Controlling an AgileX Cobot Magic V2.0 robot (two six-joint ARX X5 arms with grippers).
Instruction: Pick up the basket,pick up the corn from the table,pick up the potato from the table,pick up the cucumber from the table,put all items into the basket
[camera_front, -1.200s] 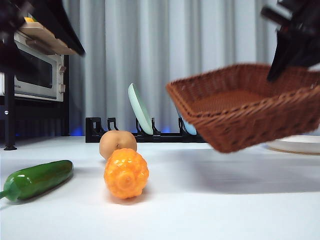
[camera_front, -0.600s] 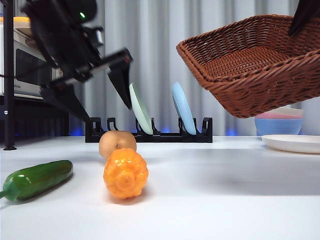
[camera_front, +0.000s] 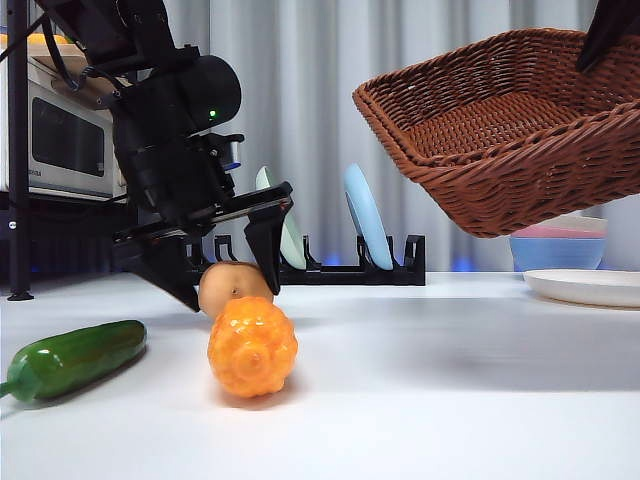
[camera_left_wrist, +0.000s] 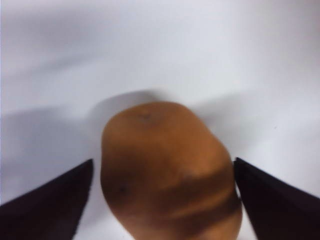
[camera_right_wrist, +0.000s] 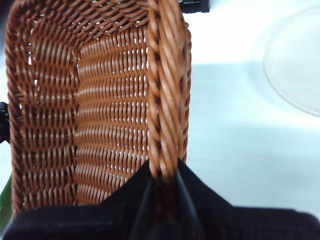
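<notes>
Cucumber lay at the far left on the desk, untouched, stem end toward the camera. Corn stood just right of it, nearest the lens, also on the desk. Potato sat directly behind the corn, close to it – whether touching or not, can't tell.

Left claw was down over the potato, jaws apart, one tip on each side. Wrist view showed the potato between the two black tips with a gap on the left side only, so no grip yet. Step in hand, by my read: closing on the potato.

Behind, a dish rack with two plates. Basket hung in the air at the upper right, tilted with its opening toward the left. Right claw was clamped on the basket's braided rim – held by that one edge only. Bowls and a plate sat on the desk below it.

Risks:
- Potato is smooth and rounded – could squirt out or roll if the jaws close off-centre.
- Near jaw is close to the corn; a nudge could knock it away.
- Basket tilted on a single rim grip – dropped items might roll out, or added weight might twist it in the claw.
</notes>
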